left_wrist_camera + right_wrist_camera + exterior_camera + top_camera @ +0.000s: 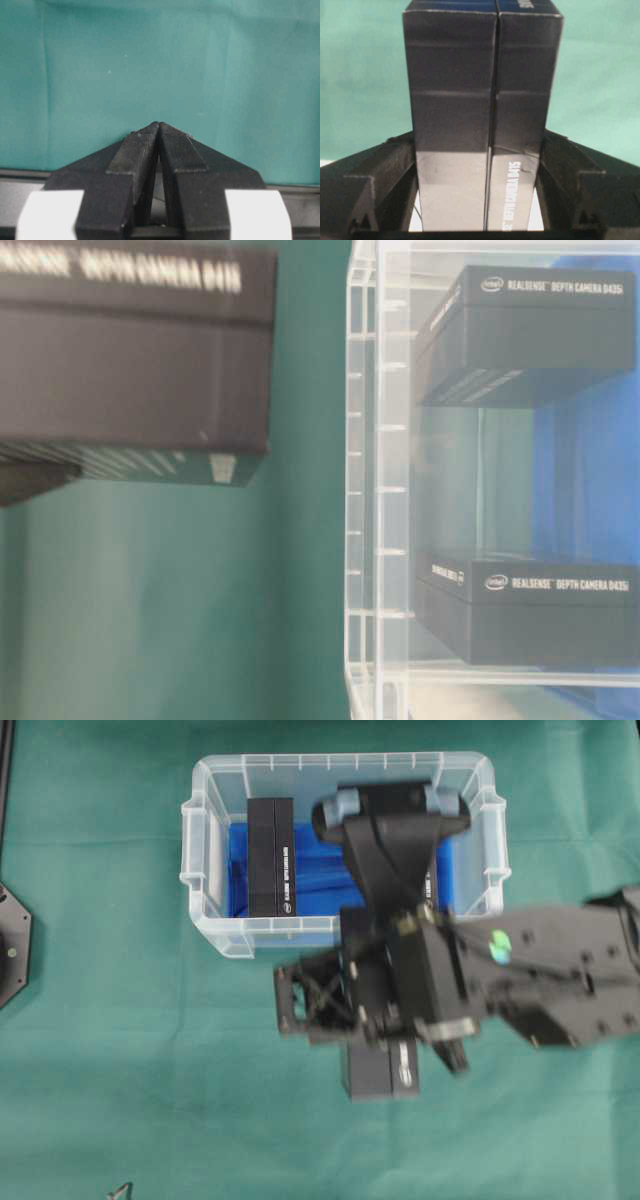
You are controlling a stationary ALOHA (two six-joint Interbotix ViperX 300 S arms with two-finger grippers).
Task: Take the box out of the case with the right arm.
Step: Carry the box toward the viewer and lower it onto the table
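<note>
The black box (white "DEPTH CAMERA" lettering) sits clamped between the right arm's fingers.

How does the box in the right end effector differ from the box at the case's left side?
The held box is outside the case, clamped in the right end effector above the green cloth. The left box lies ungripped on the blue lining. Both are black boxes with white lettering.

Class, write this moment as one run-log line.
right pincer: shut on box | box: outside case, above cloth | left pincer: shut, empty
</note>
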